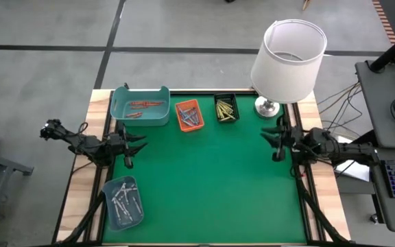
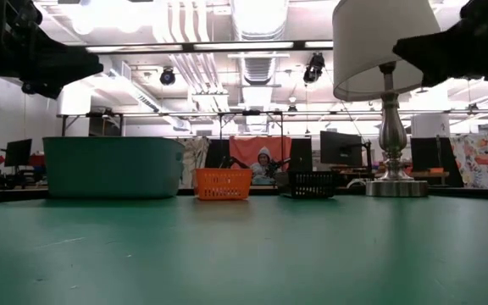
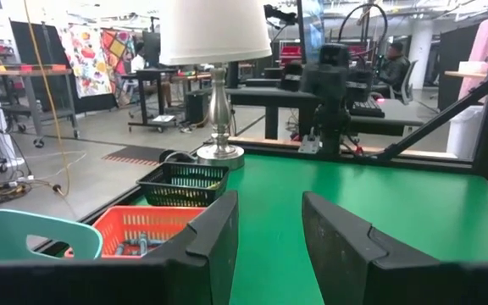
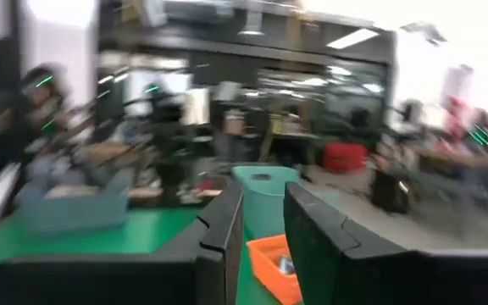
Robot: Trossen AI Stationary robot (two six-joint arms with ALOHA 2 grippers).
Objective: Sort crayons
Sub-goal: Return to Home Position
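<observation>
The left hand (image 3: 269, 207) fills the foreground of its own wrist view, its two dark fingers (image 3: 214, 237) spread apart with only the green surface (image 1: 211, 185) showing between them; it grips nothing. Seen from above, it hangs over the left edge of the surface, level with the open middle of the mat. The right hand (image 1: 275, 142) mirrors it over the right edge, just in front of the lamp (image 1: 290, 55). Its fingers are parted too, by a narrower gap, and it carries nothing.

All the crayons lie in containers. Along the far edge stand three in a row. The teal tray (image 1: 118, 103), farthest left, holds the red and orange crayons (image 1: 146, 105). The orange bin (image 1: 179, 108), just beside it, holds the bluish crayons (image 1: 191, 117). The black bin (image 1: 218, 99), next along, holds the yellow-green crayons (image 1: 225, 110). The lamp's metal base (image 1: 267, 107) stands just to the right of the black bin, its white shade overhanging the surface's far right corner.

A pale, see-through tray (image 1: 110, 186) sits apart from the others at the near left corner, tilted a little askew, with the silvery grey crayons (image 1: 123, 199) heaped inside. The green mat between the hands carries no loose crayon.
</observation>
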